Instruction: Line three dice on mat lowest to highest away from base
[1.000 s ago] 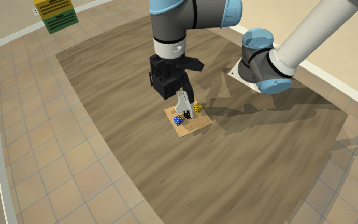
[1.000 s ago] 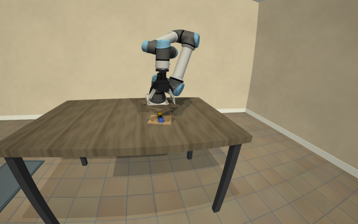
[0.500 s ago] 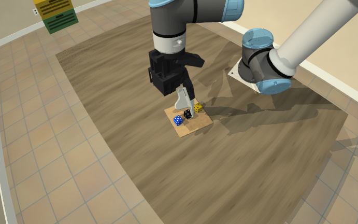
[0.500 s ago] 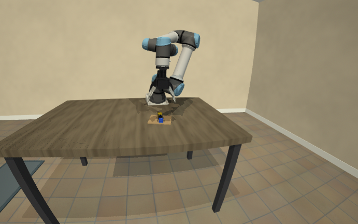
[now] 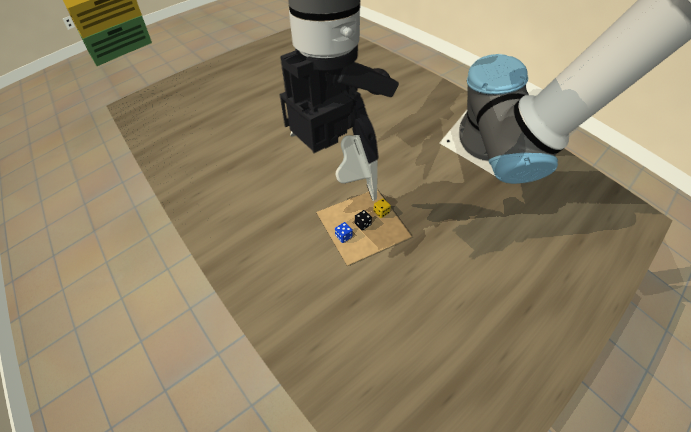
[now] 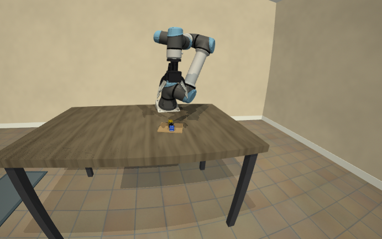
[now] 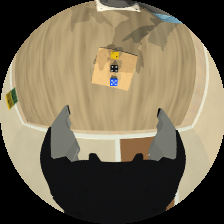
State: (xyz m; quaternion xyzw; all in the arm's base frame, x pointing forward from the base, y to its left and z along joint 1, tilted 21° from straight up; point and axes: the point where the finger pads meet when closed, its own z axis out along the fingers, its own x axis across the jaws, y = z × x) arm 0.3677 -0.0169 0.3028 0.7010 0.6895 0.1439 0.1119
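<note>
The square tan mat bears three dice in a row running away from the base. The yellow die is nearest the base, close inside the mat's base-side edge; its top seems to show two. The black die is in the middle, top four. The blue die is farthest, top five. All look flat, with small gaps; the row looks straight in the wrist view. My gripper is open and empty, well above the mat.
The robot's base stands on the table beyond the yellow die. The arm's shadows fall between base and mat. Yellow and green crates are far off, beyond the table.
</note>
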